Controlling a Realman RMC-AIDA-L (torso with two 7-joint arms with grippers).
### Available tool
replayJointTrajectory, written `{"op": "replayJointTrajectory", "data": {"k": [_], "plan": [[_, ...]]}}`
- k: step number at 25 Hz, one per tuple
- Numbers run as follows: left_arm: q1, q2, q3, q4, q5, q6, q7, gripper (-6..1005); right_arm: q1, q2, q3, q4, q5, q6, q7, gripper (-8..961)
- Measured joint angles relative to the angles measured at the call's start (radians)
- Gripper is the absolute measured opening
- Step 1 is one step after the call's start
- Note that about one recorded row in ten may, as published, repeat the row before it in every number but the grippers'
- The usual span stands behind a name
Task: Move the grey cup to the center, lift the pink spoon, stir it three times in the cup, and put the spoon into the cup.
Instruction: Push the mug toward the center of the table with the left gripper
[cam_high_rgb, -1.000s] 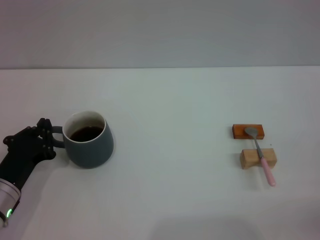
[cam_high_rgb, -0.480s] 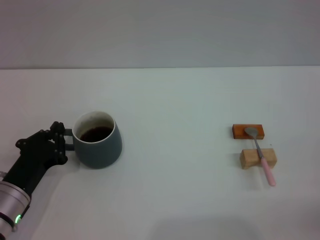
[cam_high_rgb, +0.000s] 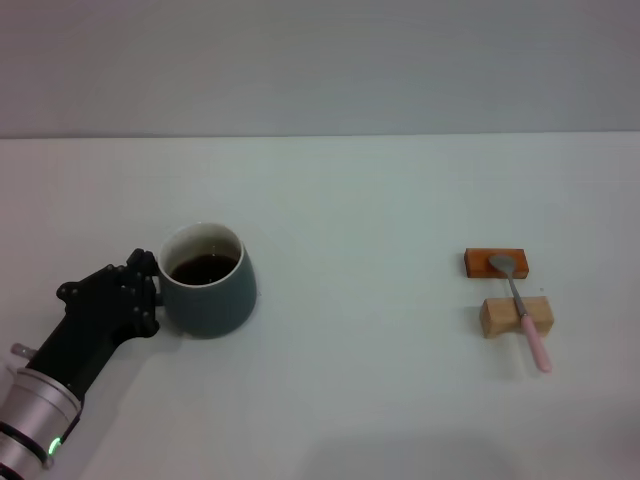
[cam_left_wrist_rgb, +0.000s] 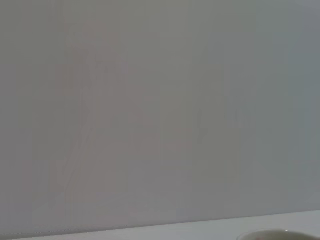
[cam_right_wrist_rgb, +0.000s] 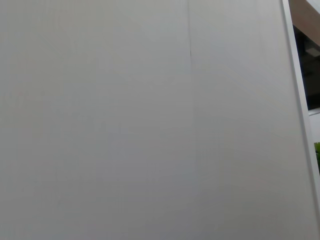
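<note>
Left gripper (cam_high_rgb: 148, 292): low on the left side of the white table (cam_high_rgb: 340, 200), pressed up against the handle side of the grey cup; its black fingers (cam_high_rgb: 140, 268) are drawn in at the handle, which they hide, so it appears clamped on the cup, though the contact itself cannot be made out

Grey cup (cam_high_rgb: 208, 293): upright on the tabletop, left of the middle, dark liquid showing inside its white interior; its left flank touches the gripper; in the left wrist view only a pale sliver of rim (cam_left_wrist_rgb: 280, 234) peeks in at the edge

Pink spoon (cam_high_rgb: 522, 312): well apart from the cup, on the right side of the table; it lies across two blocks, metal bowl resting on the orange-brown block (cam_high_rgb: 495, 263), stem crossing the tan block (cam_high_rgb: 500, 316), pink handle sloping down past that block toward the near edge, tip in the air above the tabletop

Blocks: close together, the orange-brown one farther back, the tan one nearer

Right gripper: out of sight in every view; its wrist camera faces a plain pale wall (cam_right_wrist_rgb: 125, 120)
</note>
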Motion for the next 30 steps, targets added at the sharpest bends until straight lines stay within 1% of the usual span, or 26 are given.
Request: {"op": "replayJointTrajectory", "data": {"k": [7,10,18,19,20,21,23,24,25,26,30], "plan": [[0.004,0.000,0.037,0.021,-0.001,-0.001,0.000,54,0.000,-0.001,0.000,0.000,0.000,0.000,0.000,757],[0.004,0.000,0.067,0.033,-0.001,-0.004,0.000,54,0.000,-0.001,0.000,0.000,0.000,0.000,0.001,757],[0.007,0.000,0.091,0.044,-0.002,-0.005,0.000,54,0.000,-0.002,0.000,0.000,-0.003,0.001,0.003,756],[0.008,0.000,0.090,0.044,-0.002,-0.005,0.000,54,0.000,-0.002,0.000,0.000,-0.003,0.002,0.003,756],[0.002,0.004,0.044,0.039,-0.005,-0.006,0.000,53,0.000,-0.002,-0.002,0.000,-0.004,0.002,0.003,756],[0.002,0.004,0.044,0.039,-0.005,-0.006,0.000,53,0.000,-0.002,-0.002,0.000,-0.004,0.002,0.003,756],[-0.004,0.008,0.011,0.034,-0.006,-0.007,0.000,53,0.000,-0.003,-0.003,0.000,-0.005,0.001,0.003,756],[-0.014,0.009,-0.010,0.023,-0.006,-0.009,0.002,53,0.000,-0.003,-0.003,0.000,-0.006,0.001,0.003,756],[-0.040,0.009,-0.030,-0.007,-0.006,-0.018,0.001,53,0.000,-0.003,-0.003,0.000,-0.006,0.000,0.003,756],[-0.040,0.009,-0.030,-0.007,-0.006,-0.018,0.001,53,0.000,-0.003,-0.003,0.000,-0.006,0.000,0.003,756],[-0.102,0.009,-0.035,-0.070,0.003,-0.054,-0.004,53,-0.002,-0.002,-0.003,0.001,-0.006,-0.007,0.003,756]]}}
